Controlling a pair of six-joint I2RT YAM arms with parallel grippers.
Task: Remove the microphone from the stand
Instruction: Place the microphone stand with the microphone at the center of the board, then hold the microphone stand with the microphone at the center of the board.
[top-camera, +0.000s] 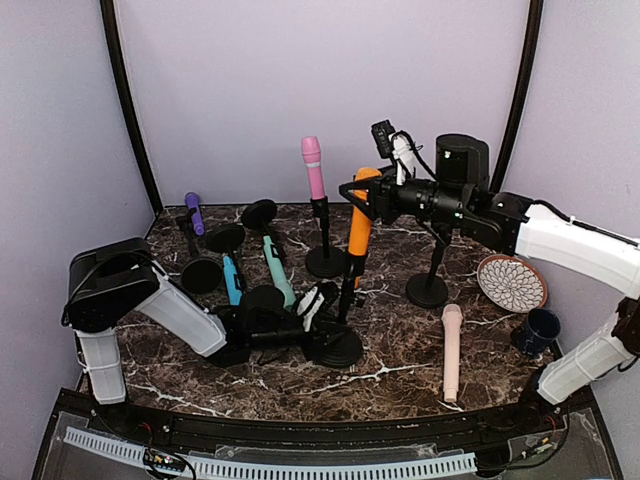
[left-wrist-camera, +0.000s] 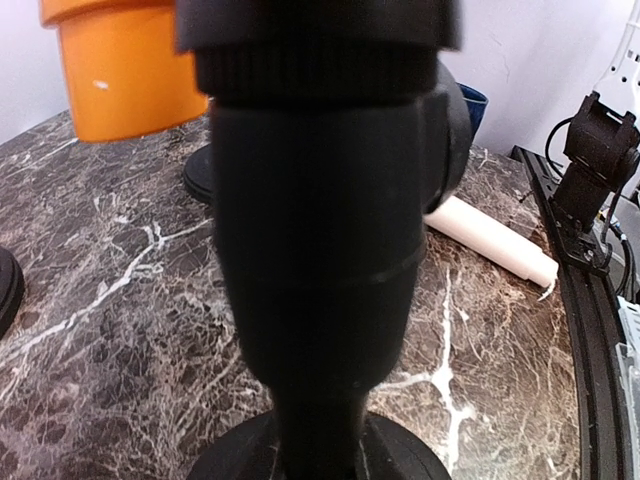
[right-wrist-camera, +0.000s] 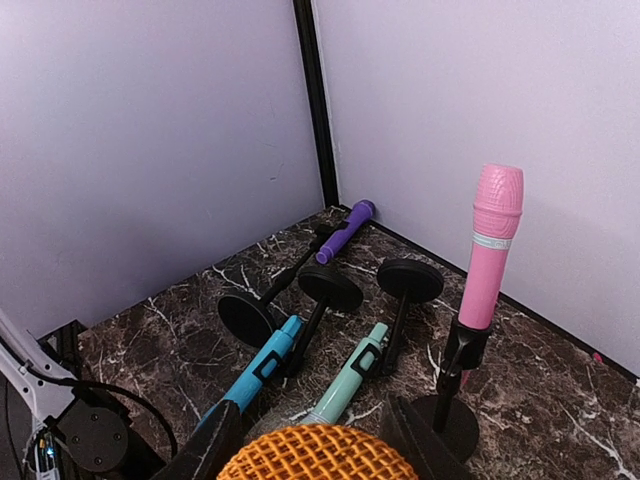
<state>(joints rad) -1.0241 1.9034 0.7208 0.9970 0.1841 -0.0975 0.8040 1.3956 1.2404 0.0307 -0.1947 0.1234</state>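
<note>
The black stand (left-wrist-camera: 320, 280) fills the left wrist view, with the left gripper (top-camera: 305, 318) pressed together on its stem. At centre frame overhead the orange microphone (top-camera: 360, 225) stands clipped. The right gripper (top-camera: 360, 190) flanks its head; I can't tell if it pinches. A weak hold would probably slip, and a crooked pull could tip the stand.

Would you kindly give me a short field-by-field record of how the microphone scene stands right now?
target: orange microphone with mesh head, held in its black stand
left fingers: shut low on that stand's pole
right fingers: either side of the orange head, contact unclear
loose on marble table: cream plastic microphone, lying flat
also in stands: pink microphone upright; purple microphone, blue microphone, teal microphone toppled
status: microphone not yet out
</note>
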